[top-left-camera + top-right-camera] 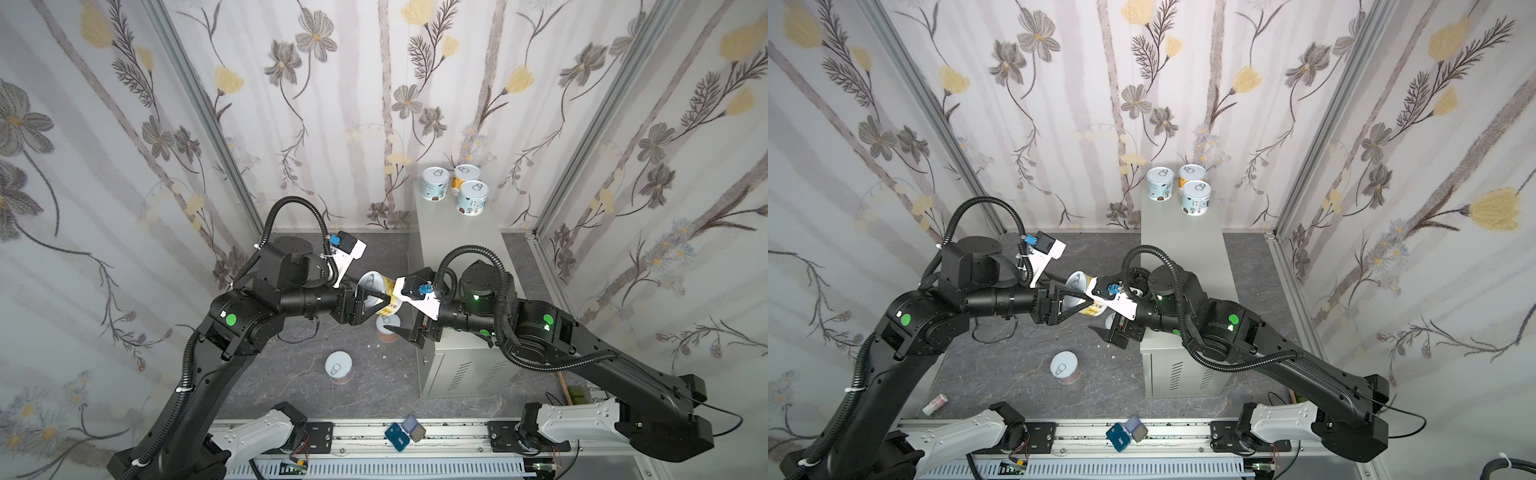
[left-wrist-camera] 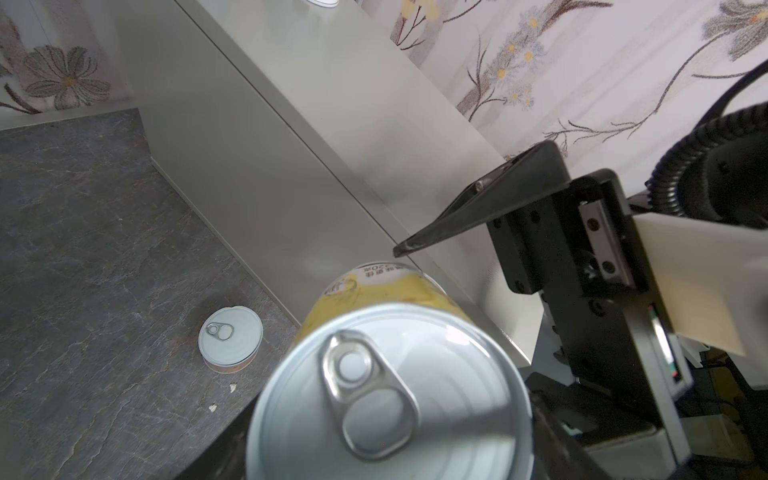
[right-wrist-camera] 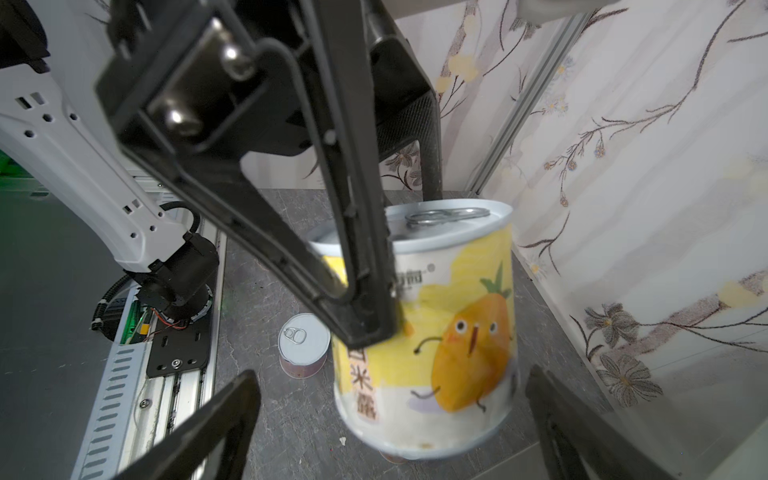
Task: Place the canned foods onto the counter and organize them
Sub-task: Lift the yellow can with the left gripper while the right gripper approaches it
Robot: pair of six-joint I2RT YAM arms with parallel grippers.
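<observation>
Step in hand: I judge this is a hand-over in the air. The yellow can (image 3: 449, 324) passes from my left side to my right side, on its way to the bench (image 1: 453, 232).
Left hand: the left hand (image 1: 388, 301) is pinching the yellow can by its side wall. It holds the can above the floor (image 1: 291, 361), just beside the bench's long left edge, towards the near end. The can leans a little.
Right hand: the right hand (image 3: 392, 374) is spread wide, with one finger at each side of the can. I see no contact yet.
Already placed: three cans (image 1: 472, 197) stand close together at the far end of the bench.
Left to do: a salmon can (image 1: 385, 322) stands on the floor just beside the bench's side. A pink can (image 1: 338, 368) stands well apart from it.
Next move: I think the right hand must come further over the can body, clear of the left fingers, and then close. Only after this should the left hand let go.
</observation>
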